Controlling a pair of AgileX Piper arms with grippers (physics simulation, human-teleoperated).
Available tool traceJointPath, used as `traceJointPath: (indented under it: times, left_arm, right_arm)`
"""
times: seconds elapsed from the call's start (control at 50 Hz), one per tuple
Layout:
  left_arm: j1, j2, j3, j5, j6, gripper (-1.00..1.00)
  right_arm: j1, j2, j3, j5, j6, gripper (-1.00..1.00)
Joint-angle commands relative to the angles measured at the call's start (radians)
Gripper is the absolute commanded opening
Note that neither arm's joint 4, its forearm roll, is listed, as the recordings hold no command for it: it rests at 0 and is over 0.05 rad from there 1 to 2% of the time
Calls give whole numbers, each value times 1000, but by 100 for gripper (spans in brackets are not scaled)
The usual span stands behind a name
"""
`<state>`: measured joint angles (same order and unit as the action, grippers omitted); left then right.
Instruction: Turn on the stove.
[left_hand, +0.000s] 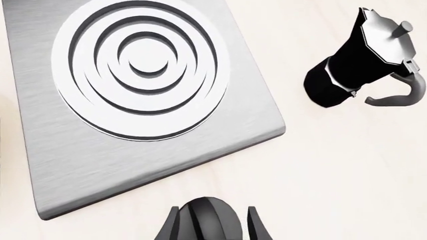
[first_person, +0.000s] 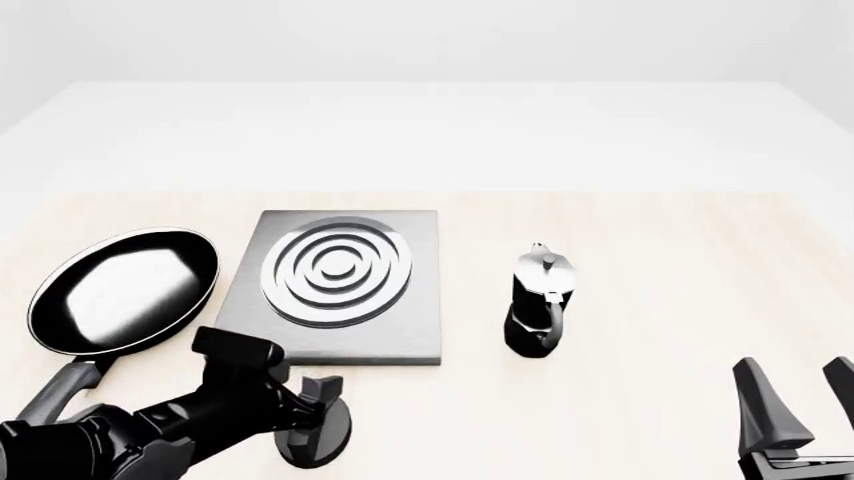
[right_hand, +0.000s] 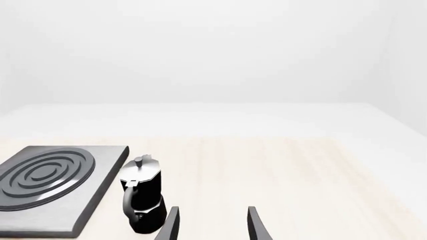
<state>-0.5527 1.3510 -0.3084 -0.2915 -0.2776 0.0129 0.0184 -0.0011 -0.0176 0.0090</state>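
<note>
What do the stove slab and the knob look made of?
Stove slab: apparently brushed metal, with fine streaks and a satin grey sheen; its burner rings look pale and matte. Knob, between the left pincer fingers: glossy black, plastic perhaps.

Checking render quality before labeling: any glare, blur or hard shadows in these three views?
Front view: sharp, diffuse light; the frying pan's inside is plain black, with a thin pale line along its rim, shadows faint. Left wrist view: burner rings wash out near-white on the stove, groove shading crisp; the knob between the left gripper fingers is cut off by the frame edge. Right wrist view: crisp, pale background, moka pot with small highlights.
</note>
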Motion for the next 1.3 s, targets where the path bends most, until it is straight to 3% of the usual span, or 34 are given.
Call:
traceJointPath:
  times: [0.02,0.88,1.3]
  left_arm:
    - [-12,40,9,-31,-20,100]
    - [8,186,26,-146,-6,100]
    - [120,101,-1,-75,16,100]
  right_arm:
    - [1,-2,0,0,3,100]
    - [1,-11,0,4,10,100]
    - [7,4,1,-3,4,100]
